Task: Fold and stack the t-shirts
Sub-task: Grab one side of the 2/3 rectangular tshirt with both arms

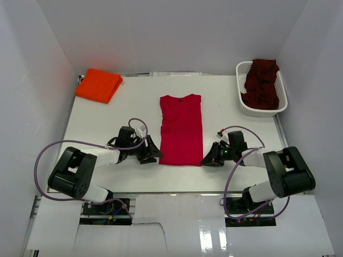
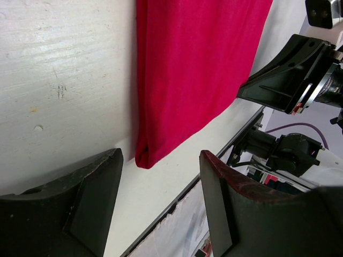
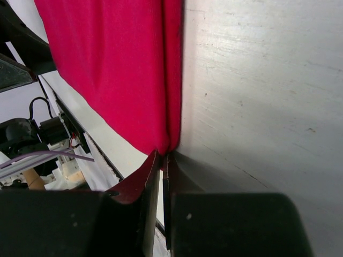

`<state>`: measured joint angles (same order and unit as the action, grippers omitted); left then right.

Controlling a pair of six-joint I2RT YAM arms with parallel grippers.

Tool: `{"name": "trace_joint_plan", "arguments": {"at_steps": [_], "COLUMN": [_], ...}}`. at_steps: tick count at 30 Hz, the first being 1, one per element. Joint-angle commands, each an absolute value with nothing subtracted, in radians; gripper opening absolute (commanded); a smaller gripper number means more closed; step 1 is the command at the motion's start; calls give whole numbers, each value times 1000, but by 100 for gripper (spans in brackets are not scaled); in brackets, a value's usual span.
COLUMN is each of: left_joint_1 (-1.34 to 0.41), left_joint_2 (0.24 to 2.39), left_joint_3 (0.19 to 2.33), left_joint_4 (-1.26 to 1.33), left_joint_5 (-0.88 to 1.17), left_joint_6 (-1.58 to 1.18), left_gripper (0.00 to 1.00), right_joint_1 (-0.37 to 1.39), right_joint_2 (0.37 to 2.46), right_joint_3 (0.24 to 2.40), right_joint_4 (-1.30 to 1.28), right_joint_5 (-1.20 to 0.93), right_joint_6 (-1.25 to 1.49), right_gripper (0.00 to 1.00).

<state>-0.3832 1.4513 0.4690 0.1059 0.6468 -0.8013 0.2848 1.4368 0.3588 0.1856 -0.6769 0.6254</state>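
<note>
Now: red t-shirt (image 1: 181,129) lies flat at the centre of the table (image 1: 118,115), folded into a long strip, collar toward 12 o'clock. Right gripper (image 1: 206,161) sits low at the strip's 5 o'clock corner, jaws pressed together, pinching that hem corner. Left gripper (image 1: 152,155) sits at the 7 o'clock corner, fingers spread, cloth corner lying between them, not gripped. Orange t-shirt (image 1: 98,85) lies folded at 10 o'clock. Maroon t-shirt (image 1: 262,83) is bunched in the white basket (image 1: 257,111) at 2 o'clock.
</note>
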Motion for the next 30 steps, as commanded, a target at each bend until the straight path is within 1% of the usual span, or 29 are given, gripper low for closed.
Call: {"name": "trace_joint_plan", "arguments": {"at_steps": [1,12,14,16,18,19,20,21,25,28,30], "left_joint_1": [-388,-425,-437,-446,-449,-449,-449,-449,-449,-451,-451], "left_joint_2": [1453,1476,1489,1500,1505,1505,1503,1502,1499,1505,1512], "left_joint_3": [468,454,448,442,434,434,431,431,430,434,437], "left_joint_4": [120,127,126,126,126,126,126,124,120,123,126], "left_joint_5": [647,617,591,577,561,560,557,557,555,560,568], "left_joint_6": [-801,-824,-836,-845,-851,-850,-848,-850,-850,-845,-835], "left_gripper": [70,69,68,65,60,50,45,37,26,24,18], "right_joint_1": [291,293,293,293,293,293,293,293,291,293,293], "right_joint_2": [1439,1433,1433,1431,1430,1431,1431,1433,1436,1436,1434], "right_joint_3": [353,373,374,377,379,382,382,383,382,383,385], "right_joint_4": [178,164,161,158,155,150,150,150,152,153,149], "right_joint_5": [-643,-647,-647,-647,-646,-646,-646,-646,-647,-650,-652], "right_joint_6": [615,620,618,618,615,614,614,614,612,614,614], "right_gripper": [8,8,8,8,8,8,8,8,8,8,8]}}
